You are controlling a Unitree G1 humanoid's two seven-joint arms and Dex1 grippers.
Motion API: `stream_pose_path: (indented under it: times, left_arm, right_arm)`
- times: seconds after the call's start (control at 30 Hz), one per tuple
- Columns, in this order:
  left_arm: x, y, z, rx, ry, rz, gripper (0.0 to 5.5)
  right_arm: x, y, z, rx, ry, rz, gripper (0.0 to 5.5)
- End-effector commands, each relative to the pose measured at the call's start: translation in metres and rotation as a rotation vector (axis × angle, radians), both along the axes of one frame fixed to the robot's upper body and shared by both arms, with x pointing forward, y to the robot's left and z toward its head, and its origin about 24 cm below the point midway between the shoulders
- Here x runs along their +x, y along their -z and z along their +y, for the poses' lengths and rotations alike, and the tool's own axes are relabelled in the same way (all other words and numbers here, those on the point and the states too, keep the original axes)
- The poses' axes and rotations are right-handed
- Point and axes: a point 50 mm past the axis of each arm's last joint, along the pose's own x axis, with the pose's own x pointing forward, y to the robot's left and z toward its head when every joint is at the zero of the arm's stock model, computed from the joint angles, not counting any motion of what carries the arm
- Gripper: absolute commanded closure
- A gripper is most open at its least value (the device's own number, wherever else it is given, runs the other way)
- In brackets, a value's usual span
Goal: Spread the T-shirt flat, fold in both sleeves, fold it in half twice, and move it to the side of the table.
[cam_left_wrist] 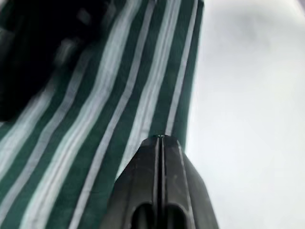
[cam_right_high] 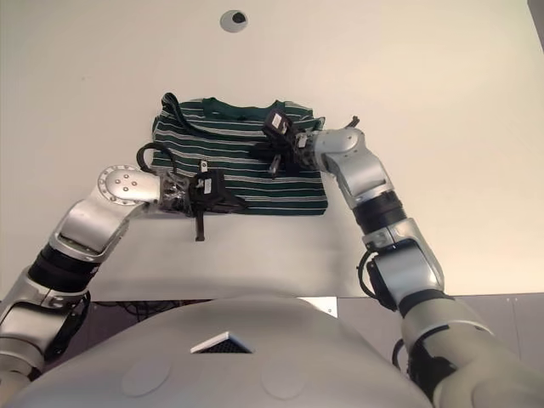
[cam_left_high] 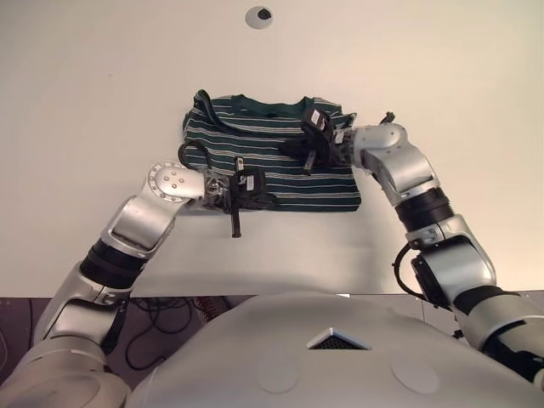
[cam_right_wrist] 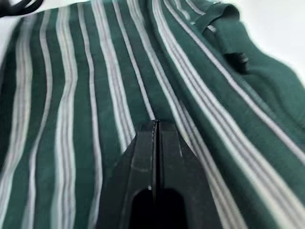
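Now the left gripper [cam_left_wrist: 160, 137] rests closed at the shirt's [cam_left_high: 255, 144] near edge, the right gripper [cam_right_wrist: 155, 123] closed above its stripes.

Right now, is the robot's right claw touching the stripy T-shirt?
Cannot tell. In the right wrist view the right gripper, fingers shut, points down at the T-shirt, but neither a dent in the cloth nor a gap shows plainly.

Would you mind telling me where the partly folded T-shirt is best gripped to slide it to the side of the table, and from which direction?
I would take the T-shirt at its near edge, coming in low from the robot's side. It is only partly folded and curls up at the far left, but that edge runs straight, and bare table lies in front of it, so fingers could probably slip under there.
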Motion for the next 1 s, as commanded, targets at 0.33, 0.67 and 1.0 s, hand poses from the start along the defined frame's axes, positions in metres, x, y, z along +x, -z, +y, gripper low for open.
stream_pose_path:
  times: [0.33,0.67,1.0]
  left_arm:
    - [-0.009,0.029,0.017,0.114,-0.043,0.068,5.46]
    - [-0.002,0.027,0.026,0.134,-0.069,0.031,5.46]
    - [-0.001,0.023,0.052,0.236,-0.015,0.024,5.46]
  right_arm:
    - [0.076,-0.041,-0.011,-0.106,0.299,-0.348,5.45]
    - [0.048,-0.013,-0.019,-0.098,0.067,-0.252,5.45]
    - [0.003,0.034,-0.087,-0.479,-0.169,-0.209,5.45]
